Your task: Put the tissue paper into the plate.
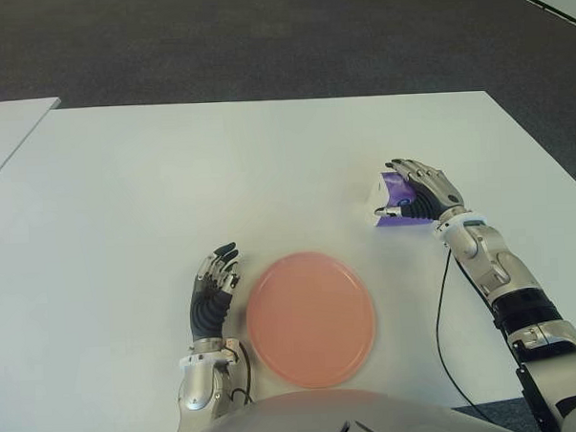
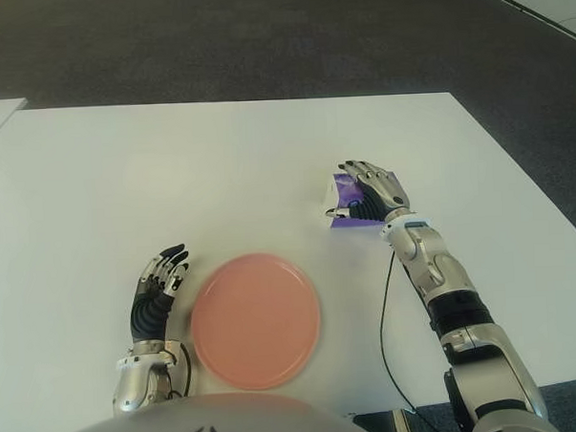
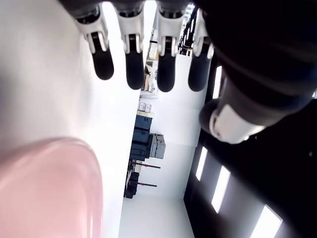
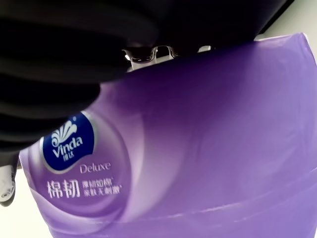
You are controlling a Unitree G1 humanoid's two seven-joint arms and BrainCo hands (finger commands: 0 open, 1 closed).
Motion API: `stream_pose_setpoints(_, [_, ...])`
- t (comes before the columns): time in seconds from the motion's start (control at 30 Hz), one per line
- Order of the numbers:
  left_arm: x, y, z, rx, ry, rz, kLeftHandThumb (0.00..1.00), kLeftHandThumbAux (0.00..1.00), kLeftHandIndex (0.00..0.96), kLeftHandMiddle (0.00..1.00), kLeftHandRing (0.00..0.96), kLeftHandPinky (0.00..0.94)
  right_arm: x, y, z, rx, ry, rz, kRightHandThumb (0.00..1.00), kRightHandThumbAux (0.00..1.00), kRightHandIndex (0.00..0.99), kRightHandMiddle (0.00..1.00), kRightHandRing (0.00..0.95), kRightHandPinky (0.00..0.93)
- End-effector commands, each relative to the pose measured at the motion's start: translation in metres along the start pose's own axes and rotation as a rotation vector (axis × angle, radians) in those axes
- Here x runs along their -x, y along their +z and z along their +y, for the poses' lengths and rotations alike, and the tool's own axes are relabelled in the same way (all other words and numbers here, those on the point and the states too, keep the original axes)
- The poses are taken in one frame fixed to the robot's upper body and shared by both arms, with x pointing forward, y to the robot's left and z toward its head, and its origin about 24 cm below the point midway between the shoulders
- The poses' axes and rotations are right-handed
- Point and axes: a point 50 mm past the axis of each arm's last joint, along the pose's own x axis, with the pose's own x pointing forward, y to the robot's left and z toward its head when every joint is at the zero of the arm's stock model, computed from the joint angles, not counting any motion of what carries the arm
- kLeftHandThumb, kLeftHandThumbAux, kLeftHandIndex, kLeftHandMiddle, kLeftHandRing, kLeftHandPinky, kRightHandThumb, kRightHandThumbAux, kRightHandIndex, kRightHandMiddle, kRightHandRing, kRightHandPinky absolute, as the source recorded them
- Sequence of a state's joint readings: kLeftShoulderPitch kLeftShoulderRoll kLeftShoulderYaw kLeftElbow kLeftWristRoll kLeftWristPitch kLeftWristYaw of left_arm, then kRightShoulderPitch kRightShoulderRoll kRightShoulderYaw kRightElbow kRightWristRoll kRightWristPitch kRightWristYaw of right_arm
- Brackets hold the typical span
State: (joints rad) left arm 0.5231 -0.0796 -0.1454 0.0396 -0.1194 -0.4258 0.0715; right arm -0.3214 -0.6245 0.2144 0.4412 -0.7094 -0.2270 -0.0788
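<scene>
Broadly, a white table [image 1: 154, 203] filled most of the scene, with dark grey carpet [image 1: 261, 45] beyond its far edge and a second white tabletop [image 1: 2, 128] at the robot's left; the pink plate [image 1: 310, 317] sat empty near the front edge. The right hand [image 1: 416, 196] lay over the purple tissue pack [image 1: 394, 187], fingers open and not yet closed on it, well right of and beyond the plate; the left hand [image 1: 213, 291] showed just left of the plate, fingers extended and holding nothing.
</scene>
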Motion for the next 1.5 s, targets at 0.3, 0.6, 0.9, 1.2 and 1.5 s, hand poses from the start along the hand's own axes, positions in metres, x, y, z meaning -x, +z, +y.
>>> stream_pose_setpoints(0.3, [0.009, -0.013, -0.006, 0.024, 0.010, 0.087, 0.316, 0.691, 0.248, 0.219, 0.209, 0.191, 0.009, -0.011, 0.048, -0.010, 0.150, 0.064, 0.457, 0.484, 0.041, 0.083, 0.061, 0.061])
stream_pose_setpoints(0.6, [0.011, -0.011, -0.008, 0.048, 0.011, 0.080, 0.347, 0.687, 0.251, 0.232, 0.219, 0.206, 0.012, -0.023, 0.067, 0.005, 0.229, 0.104, 0.430, 0.533, 0.051, 0.106, 0.082, 0.095])
stream_pose_setpoints(0.9, [0.013, -0.008, -0.010, 0.051, 0.003, 0.076, 0.334, 0.685, 0.206, 0.233, 0.234, 0.225, 0.007, -0.024, 0.071, 0.089, 0.302, 0.076, 0.409, 0.566, 0.037, 0.087, 0.063, 0.083])
stream_pose_setpoints(1.2, [0.014, -0.005, -0.011, 0.062, 0.003, 0.070, 0.327, 0.682, 0.196, 0.245, 0.255, 0.249, 0.005, -0.027, 0.078, 0.106, 0.341, 0.119, 0.378, 0.566, 0.030, 0.073, 0.042, 0.062])
stream_pose_setpoints(1.5, [0.013, 0.002, -0.009, 0.055, -0.002, 0.060, 0.351, 0.672, 0.176, 0.256, 0.273, 0.278, -0.002, -0.024, 0.081, 0.129, 0.353, 0.141, 0.344, 0.562, 0.027, 0.059, 0.031, 0.048])
